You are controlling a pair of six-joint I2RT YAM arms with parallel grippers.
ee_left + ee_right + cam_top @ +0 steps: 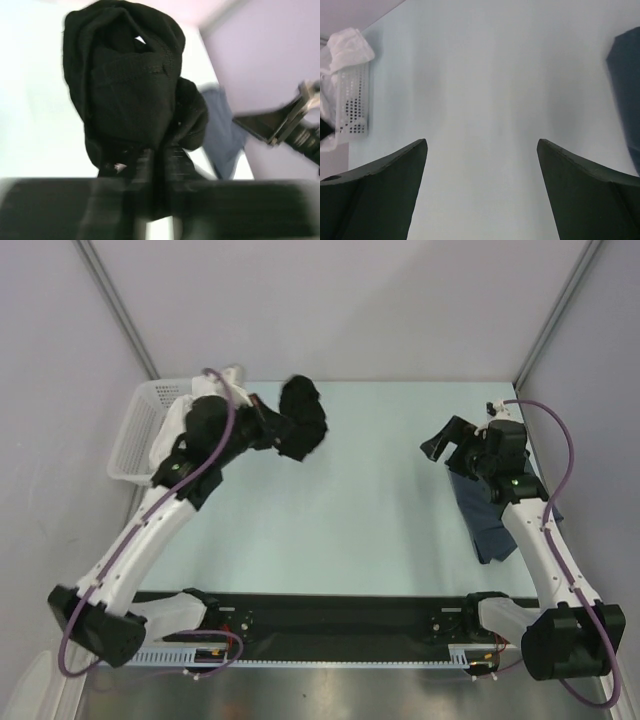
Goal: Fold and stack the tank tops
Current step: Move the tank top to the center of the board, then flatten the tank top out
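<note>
My left end effector (279, 432) is clamped together on the black tank top (304, 418), which sits bunched in a dark wad at my fingertips and looks to be raised off the bench (340, 520). From my left wrist the cloth fills the view straight ahead of my fingers, with folds and a stitched hem showing, though that picture is blurred. Behind this end effector, off to its left, stands the white lattice basket (133, 436) with some white cloth (349, 46) heaped over one end of it.

My right end effector (446, 446) has its fingers spread wide apart with nothing between them, only bare bench ahead. The dark slate-blue tank top (492, 523) lies on the bench just behind this end effector, partly under my right forearm. In my right wrist view only its edge shows, off to the right of my fingers. The two tops are well apart, with the black one across the bench to the left of my right end effector
</note>
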